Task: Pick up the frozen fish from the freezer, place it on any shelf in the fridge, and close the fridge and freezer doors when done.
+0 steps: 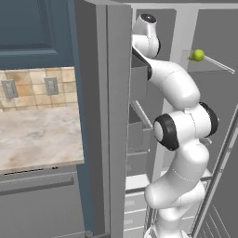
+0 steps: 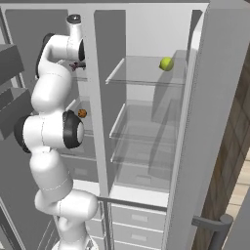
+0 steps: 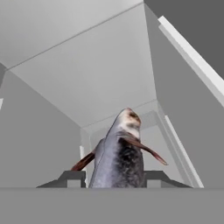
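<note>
The frozen fish (image 3: 119, 153) sits between the two dark fingertips of the gripper (image 3: 114, 178), its grey speckled body rising straight up the hand view with the pale head on top and a thin reddish fin sticking out each side. The fingers appear closed against its flanks, so I judge it gripped, inside the freezer (image 2: 78, 73) among pale walls that narrow toward the back.

The step in hand is the lift-out. To do it well, raise the fish a touch first so it clears whatever it rests on, then draw the hand straight back along the line of its reach, keeping the wrist level (the body is slim and smooth-looking, so a twist could let it slide). Mind the divider between the halves before swinging across to a shelf (image 2: 146, 73) in the fridge (image 2: 146, 127), where a yellow-green pear (image 2: 166, 63) already lies near the far edge; set the fish well apart from it.

Much is hidden. In both base views the upper arm covers the hand, so the grip cannot be checked from outside. The fish's tail end drops below the bottom of the hand view, and whether it touches a surface I cannot tell. A small orange-brown thing (image 2: 82, 113) lower in the freezer is too small to name.
</note>
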Tool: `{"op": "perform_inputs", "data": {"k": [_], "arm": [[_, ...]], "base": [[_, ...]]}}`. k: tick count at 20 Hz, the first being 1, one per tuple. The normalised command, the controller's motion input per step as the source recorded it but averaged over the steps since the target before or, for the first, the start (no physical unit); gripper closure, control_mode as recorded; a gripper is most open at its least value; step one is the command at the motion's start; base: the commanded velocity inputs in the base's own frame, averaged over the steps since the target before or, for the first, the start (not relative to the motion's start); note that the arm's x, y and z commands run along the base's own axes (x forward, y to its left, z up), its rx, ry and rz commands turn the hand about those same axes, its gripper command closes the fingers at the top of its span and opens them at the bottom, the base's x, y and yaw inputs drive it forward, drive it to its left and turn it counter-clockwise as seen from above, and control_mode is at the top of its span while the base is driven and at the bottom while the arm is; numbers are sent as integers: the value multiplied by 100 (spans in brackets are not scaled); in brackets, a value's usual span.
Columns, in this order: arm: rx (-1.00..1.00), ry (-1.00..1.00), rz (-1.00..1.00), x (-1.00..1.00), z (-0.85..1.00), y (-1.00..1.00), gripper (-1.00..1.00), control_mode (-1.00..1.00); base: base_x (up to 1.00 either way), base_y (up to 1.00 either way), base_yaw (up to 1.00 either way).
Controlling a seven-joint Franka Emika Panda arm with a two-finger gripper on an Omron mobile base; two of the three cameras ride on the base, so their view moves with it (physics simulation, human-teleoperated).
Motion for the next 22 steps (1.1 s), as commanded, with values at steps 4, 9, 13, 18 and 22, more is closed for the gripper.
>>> {"op": "perform_inputs", "data": {"k": [4, 9, 13, 18, 22], "arm": [[0, -2, 0, -2, -1, 0, 100, -100], [0, -12, 0, -20, 0, 0, 100, -100], [0, -20, 0, -25, 1, 0, 100, -100], [0, -21, -2, -27, 8, 6, 100, -100], [0, -22, -4, -46, 17, 10, 100, -100]], "base": [[0, 0, 0], [0, 0, 0], [0, 0, 0], [0, 0, 0], [0, 0, 0]]}}
